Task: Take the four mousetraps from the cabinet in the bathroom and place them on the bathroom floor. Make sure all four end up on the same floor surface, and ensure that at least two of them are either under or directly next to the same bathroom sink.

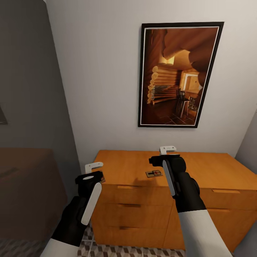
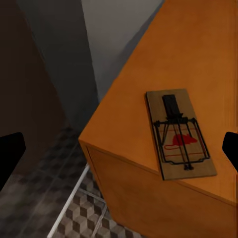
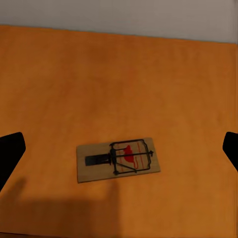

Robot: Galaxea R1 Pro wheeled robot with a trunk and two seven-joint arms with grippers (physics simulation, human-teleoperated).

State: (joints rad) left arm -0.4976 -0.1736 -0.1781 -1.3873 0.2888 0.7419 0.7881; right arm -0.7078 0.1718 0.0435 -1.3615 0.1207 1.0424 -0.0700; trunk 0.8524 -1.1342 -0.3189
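Note:
An orange wooden cabinet (image 1: 128, 166) with drawers stands against the white wall. One mousetrap (image 1: 154, 174) lies flat in the middle of its top, a small board with a wire frame and a red mark. My right gripper (image 1: 167, 151) hovers open above that mousetrap (image 3: 118, 159). A second mousetrap (image 2: 179, 134) lies by the top's front left corner. My left gripper (image 1: 94, 170) hangs open over it and covers most of it in the head view. The bathroom floor (image 1: 107, 250) shows its cube-pattern tiles below the cabinet. The sink is out of view.
A framed picture (image 1: 178, 75) hangs on the wall above the cabinet. A grey wall (image 1: 32, 89) and a dark brown piece of furniture (image 1: 28, 189) close in the left side. A narrow strip of tiled floor (image 2: 74, 213) runs beside the cabinet's left end.

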